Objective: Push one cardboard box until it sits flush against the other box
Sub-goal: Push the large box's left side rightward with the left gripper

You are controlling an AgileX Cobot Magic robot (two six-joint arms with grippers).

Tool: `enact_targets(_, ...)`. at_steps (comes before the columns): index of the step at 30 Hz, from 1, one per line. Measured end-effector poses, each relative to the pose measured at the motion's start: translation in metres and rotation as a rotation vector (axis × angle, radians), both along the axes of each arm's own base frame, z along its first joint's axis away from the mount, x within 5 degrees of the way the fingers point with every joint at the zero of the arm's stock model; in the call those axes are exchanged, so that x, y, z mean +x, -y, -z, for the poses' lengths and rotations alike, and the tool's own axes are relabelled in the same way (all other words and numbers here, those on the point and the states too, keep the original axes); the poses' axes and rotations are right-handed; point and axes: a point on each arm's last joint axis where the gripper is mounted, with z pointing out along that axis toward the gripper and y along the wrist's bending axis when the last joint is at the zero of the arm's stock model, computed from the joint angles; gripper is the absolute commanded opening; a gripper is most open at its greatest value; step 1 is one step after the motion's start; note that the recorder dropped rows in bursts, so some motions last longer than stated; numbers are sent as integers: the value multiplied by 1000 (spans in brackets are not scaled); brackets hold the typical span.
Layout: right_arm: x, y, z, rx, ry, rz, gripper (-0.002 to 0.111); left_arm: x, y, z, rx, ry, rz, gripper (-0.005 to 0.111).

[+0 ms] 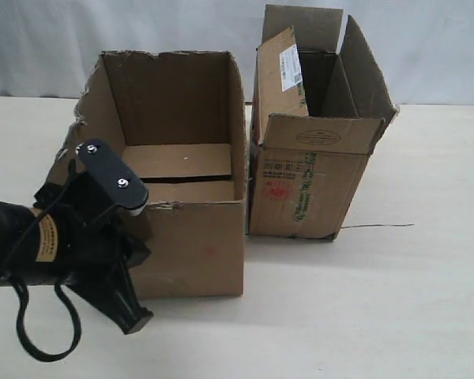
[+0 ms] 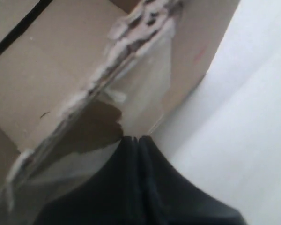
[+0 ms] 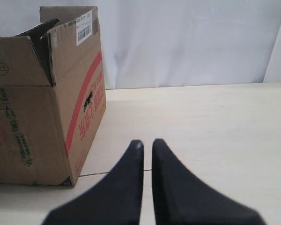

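Observation:
The cardboard box [image 1: 197, 245], wide with a torn rim, stands left of centre. The other box [image 1: 300, 189], taller with upright flaps and a white label, stands just to its right; only a thin dark seam shows between them. My left gripper [image 1: 138, 249] rests against the wide box's front left corner. In the left wrist view that gripper [image 2: 138, 138] is shut and empty, its tips at the torn edge of the cardboard box [image 2: 33, 75]. My right gripper [image 3: 147, 143] is shut but for a thin slit, empty, over bare table, apart from the other box [image 3: 33, 117]. It does not show in the exterior view.
The boxes stand on a pale wooden table [image 1: 395, 308] with a white backdrop [image 1: 442, 47] behind. A thin dark line [image 1: 379, 226] runs across the table right of the taller box. My left arm's cable [image 1: 31, 332] loops near the front left edge.

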Motion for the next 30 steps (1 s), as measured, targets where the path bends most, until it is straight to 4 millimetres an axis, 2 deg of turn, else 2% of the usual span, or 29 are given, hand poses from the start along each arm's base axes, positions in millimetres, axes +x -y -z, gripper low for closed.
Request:
enact_targets(4, 0, 0, 0, 0, 0, 0, 5, 16, 13, 7, 7, 40, 38, 0)
enact_targets(8, 0, 0, 0, 0, 0, 0, 5, 41, 17, 6, 12, 52, -1, 0)
enact_targets(14, 0, 0, 0, 0, 0, 0, 5, 69, 7, 1, 35, 73, -70, 0)
enact_targets(21, 0, 0, 0, 0, 0, 0, 5, 86, -2, -5, 9, 168, -70, 0)
enact_targets(24, 0, 0, 0, 0, 0, 0, 5, 85, -2, -7, -16, 146, -101, 0)
enact_targets(26, 0, 0, 0, 0, 0, 0, 5, 75, 1, -18, -24, 115, -118, 0)
enact_targets(28, 0, 0, 0, 0, 0, 0, 5, 59, 5, -44, -57, 125, -107, 0)
enact_targets(30, 0, 0, 0, 0, 0, 0, 5, 43, 3, -78, -107, 183, -83, 0)
